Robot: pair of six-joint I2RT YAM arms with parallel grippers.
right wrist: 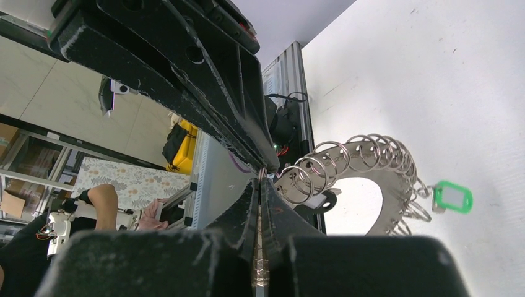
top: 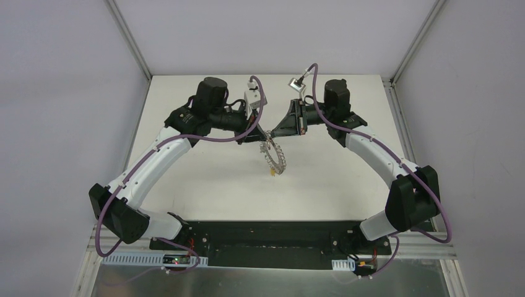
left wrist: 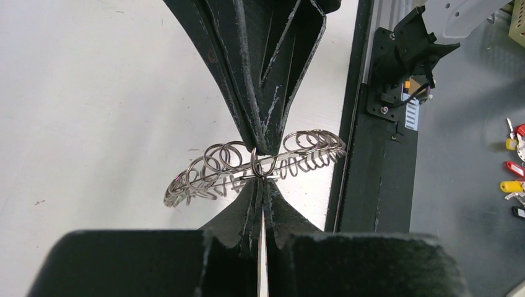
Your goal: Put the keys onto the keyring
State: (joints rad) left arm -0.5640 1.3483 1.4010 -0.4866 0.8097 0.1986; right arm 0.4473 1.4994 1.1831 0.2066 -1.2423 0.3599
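The left tool (left wrist: 263, 185) was pressed shut, tip to tip with the shut right tool (right wrist: 260, 182), both seemingly clamped on the keyring (right wrist: 371, 148), which was hung above the counter (top: 204, 185). A green key (right wrist: 453, 198) was carried on it. Coloured tags (left wrist: 512, 184) were scattered off-counter.

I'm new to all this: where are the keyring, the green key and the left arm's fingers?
keyring (right wrist: 371, 158): right wrist view, on its fringe of small rings.
green key (right wrist: 453, 197): right wrist view, on its plastic head.
left fingers (left wrist: 241, 218): left wrist view, on one finger near its tip.
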